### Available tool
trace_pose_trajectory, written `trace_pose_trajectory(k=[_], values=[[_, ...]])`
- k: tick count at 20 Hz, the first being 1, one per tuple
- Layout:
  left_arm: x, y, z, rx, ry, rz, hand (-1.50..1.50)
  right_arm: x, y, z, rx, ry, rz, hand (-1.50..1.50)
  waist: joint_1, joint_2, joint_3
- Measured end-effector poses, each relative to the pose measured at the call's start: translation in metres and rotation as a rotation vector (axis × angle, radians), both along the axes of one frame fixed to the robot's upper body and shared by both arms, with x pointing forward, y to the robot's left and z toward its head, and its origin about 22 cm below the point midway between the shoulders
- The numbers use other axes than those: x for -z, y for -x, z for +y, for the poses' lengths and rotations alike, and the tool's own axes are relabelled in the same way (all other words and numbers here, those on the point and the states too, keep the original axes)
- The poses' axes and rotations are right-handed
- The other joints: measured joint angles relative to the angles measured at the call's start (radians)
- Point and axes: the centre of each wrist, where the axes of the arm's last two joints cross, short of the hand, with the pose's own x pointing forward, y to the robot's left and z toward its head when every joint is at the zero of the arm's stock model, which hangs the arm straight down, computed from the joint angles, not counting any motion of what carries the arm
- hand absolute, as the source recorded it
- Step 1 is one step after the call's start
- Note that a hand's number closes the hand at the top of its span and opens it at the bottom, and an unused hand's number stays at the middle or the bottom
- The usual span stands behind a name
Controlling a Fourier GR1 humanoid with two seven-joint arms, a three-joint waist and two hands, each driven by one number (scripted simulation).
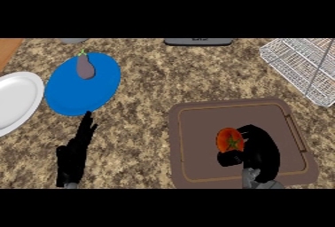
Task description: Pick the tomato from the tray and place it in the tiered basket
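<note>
A red tomato (229,140) with a green stem lies on the brown tray (196,133) at the lower right. My right hand (258,148) is over the tray, its thumb and fingers curled round the tomato from the right and below. The white wire tiered basket (304,68) stands at the upper right, apart from the tray. My left hand (75,153) rests open at the lower left, fingers pointing up.
A blue plate (82,88) at the upper left carries a small purple eggplant (85,67). A white plate (16,102) sits at the left edge. A dark object (197,41) lies at the counter's far edge.
</note>
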Motion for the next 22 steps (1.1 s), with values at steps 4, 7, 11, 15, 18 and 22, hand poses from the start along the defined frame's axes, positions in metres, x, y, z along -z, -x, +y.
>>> trace_pose_trajectory(k=[4,7,11,15,18,22], values=[[-0.001,0.000,0.001,-0.001,0.006,0.007,0.00,0.004,-0.004,0.002,-0.018,0.067,-0.012,1.50,-0.001,-0.004,-0.003],[0.000,0.000,0.001,0.003,0.007,0.007,0.00,0.005,-0.011,-0.013,-0.012,0.099,-0.008,1.50,-0.001,-0.005,-0.002],[0.002,0.003,0.000,-0.001,0.004,-0.004,0.00,0.010,-0.011,-0.087,-0.048,0.147,0.079,1.50,-0.010,-0.001,0.001],[0.002,0.003,0.000,-0.009,0.001,-0.005,0.00,-0.008,-0.012,-0.173,-0.041,0.185,0.112,1.50,-0.013,0.002,0.004],[0.003,0.005,-0.002,-0.008,0.002,-0.011,0.00,-0.035,-0.010,-0.211,-0.011,0.180,0.055,1.50,-0.014,0.002,0.004],[0.003,0.005,0.001,-0.010,0.003,-0.003,0.00,-0.082,-0.010,-0.229,0.061,0.156,-0.122,1.50,-0.017,-0.001,0.004]])
